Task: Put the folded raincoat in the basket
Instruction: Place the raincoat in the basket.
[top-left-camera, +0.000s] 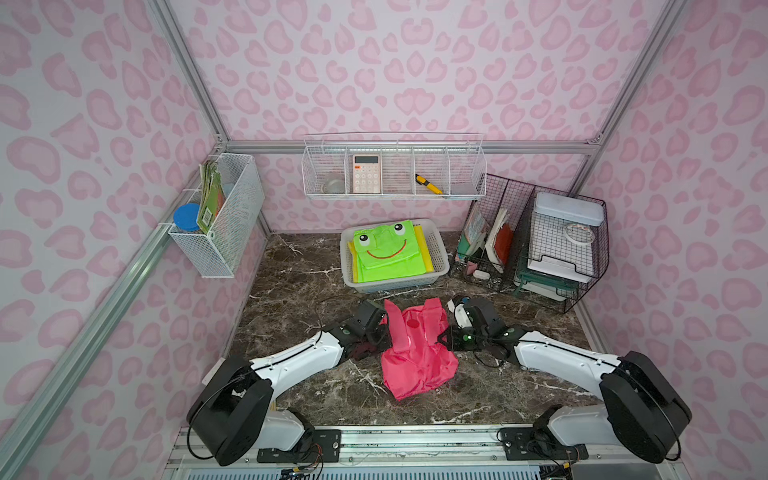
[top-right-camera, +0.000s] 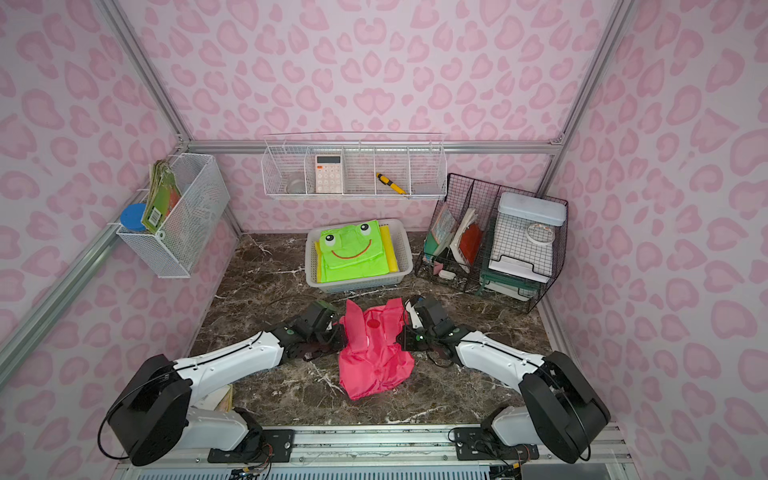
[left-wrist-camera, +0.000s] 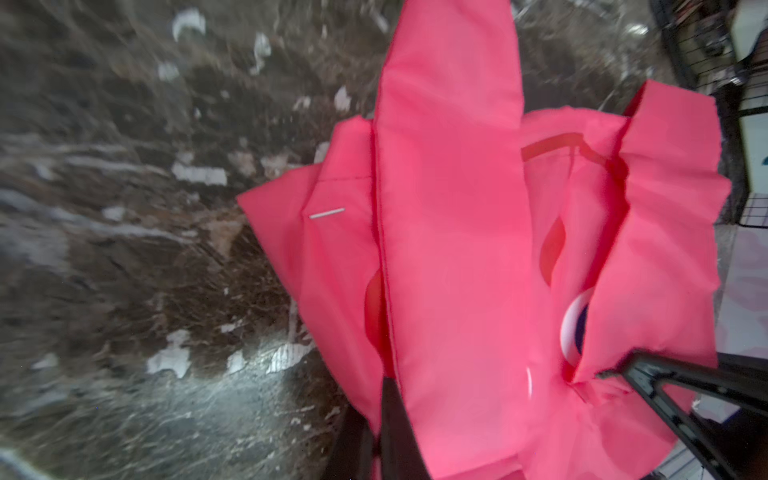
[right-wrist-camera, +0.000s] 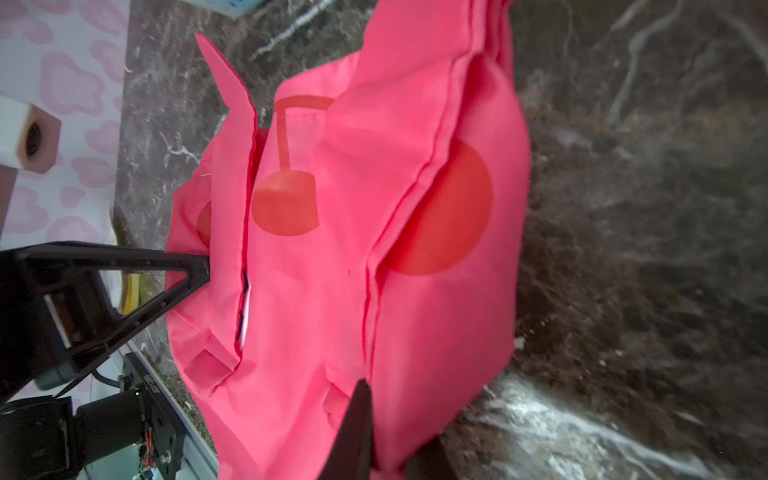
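On the counter (top-left-camera: 307, 286), just in front of the basket (top-left-camera: 395, 286), the pink raincoat (top-left-camera: 417, 357) is lying loosely folded. The left fingers (top-left-camera: 383, 337) and the right fingers (top-left-camera: 446, 337) are each clamping shut on one of its side edges, so its far part is bunching upward between them while its near part is resting on the marble. The fabric is looking thin and slick, so one pinch is likely risking a slip during a lift. If the arms are drifting apart or together, the fold is liable to open, since flaps are standing loose along the far edge. The hanging near hem is also threatening to drag over the basket's front rim and shove that light basket backward. Inside the basket, a green frog raincoat (top-left-camera: 386, 253) is lying on a yellow one (top-left-camera: 424, 245), so the pile is filling most of it, and a third coat is likely ending up draped over the rim or sliding off. The black wire file holders (top-left-camera: 540, 249) are standing just beside the basket on the right arm's side, crowding that arm's path. A white wire rack (top-left-camera: 395, 174) is hanging on the back wall above.
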